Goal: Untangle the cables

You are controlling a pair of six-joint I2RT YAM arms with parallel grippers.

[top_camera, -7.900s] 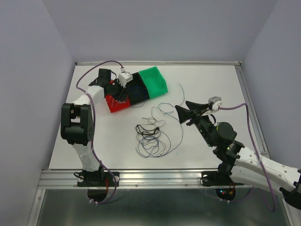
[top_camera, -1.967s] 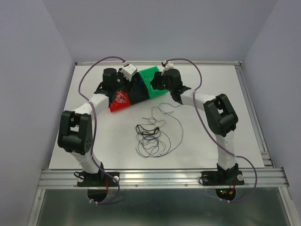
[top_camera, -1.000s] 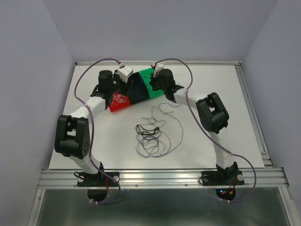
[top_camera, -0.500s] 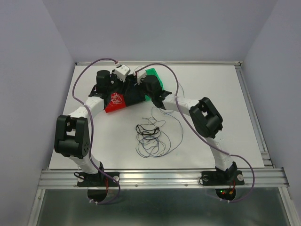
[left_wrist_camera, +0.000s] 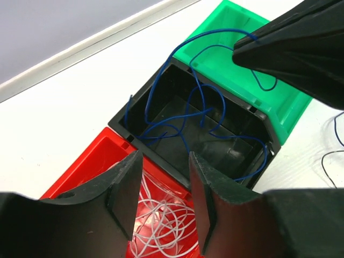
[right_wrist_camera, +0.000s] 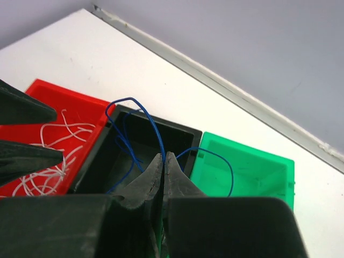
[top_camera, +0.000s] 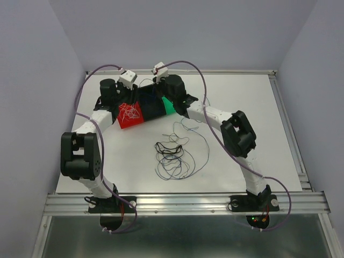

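The right hand (right_wrist_camera: 163, 161) is pinched shut on a blue cable (right_wrist_camera: 153, 126), which loops over the black bin (right_wrist_camera: 180, 141) and the green bin (right_wrist_camera: 252, 172). The left hand (left_wrist_camera: 165, 157), fingers apart and empty, hovers above the red bin (left_wrist_camera: 88, 161), where white cables (left_wrist_camera: 161, 226) lie. A tangle (top_camera: 172, 156) lies on the table (top_camera: 258, 107).

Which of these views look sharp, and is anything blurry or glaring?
Top external: even light, no glare, loose cables faint. Left wrist: black bin sharp, near fingers slightly soft. Right wrist: blue cable crisp, own fingers slightly soft.
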